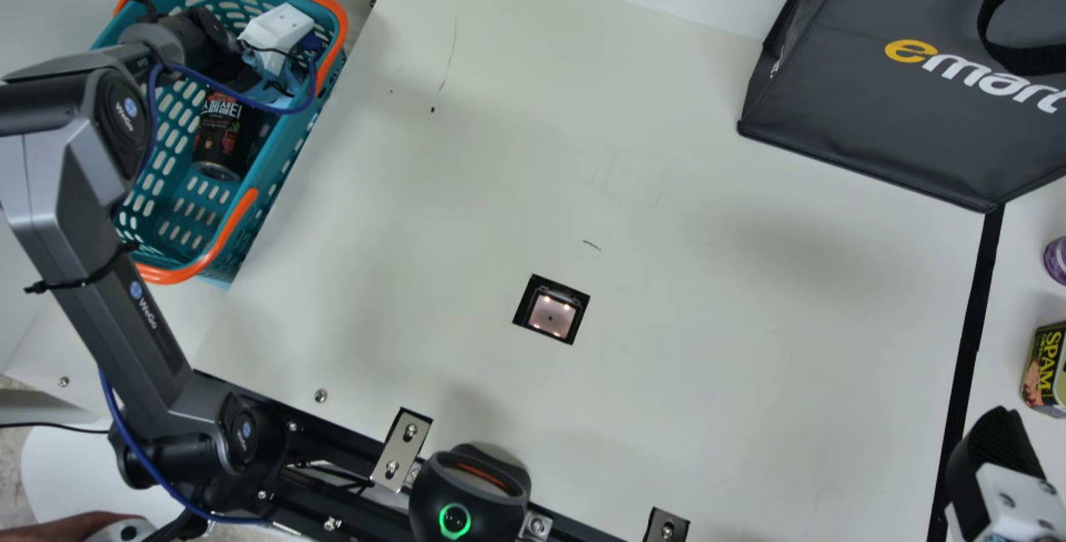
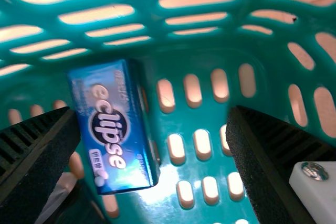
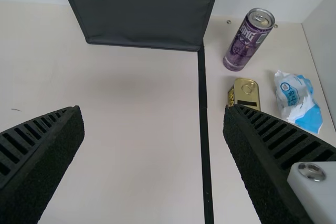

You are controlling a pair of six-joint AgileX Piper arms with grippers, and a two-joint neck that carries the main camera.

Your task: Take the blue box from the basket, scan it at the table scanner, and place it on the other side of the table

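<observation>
Main view has the left claw down inside the teal basket, toward the basket's far end. As the left wrist view tells it, that claw is spread wide and has hold of nothing. The blue box is in the basket, ahead of the left claw and between the lines of its two fingers, much nearer one finger than the other; whether it touches that finger, I cannot tell. A dark can with red print is in the basket too, near the left claw on the robot's side of it.

The table scanner, a lit square window in the tabletop, lies between the two claws, well apart from both. Also between them, at the robot's edge, is a black rounded device with a green ring light.

The right claw is over the other side of the table, its fingers wide apart with nothing gripped. A strip of black tape runs beneath it. Ahead of this claw are a gold-topped tin, close by, a purple drink can, a blue-and-white pouch and, beyond the scanner side, the dark tote bag.
</observation>
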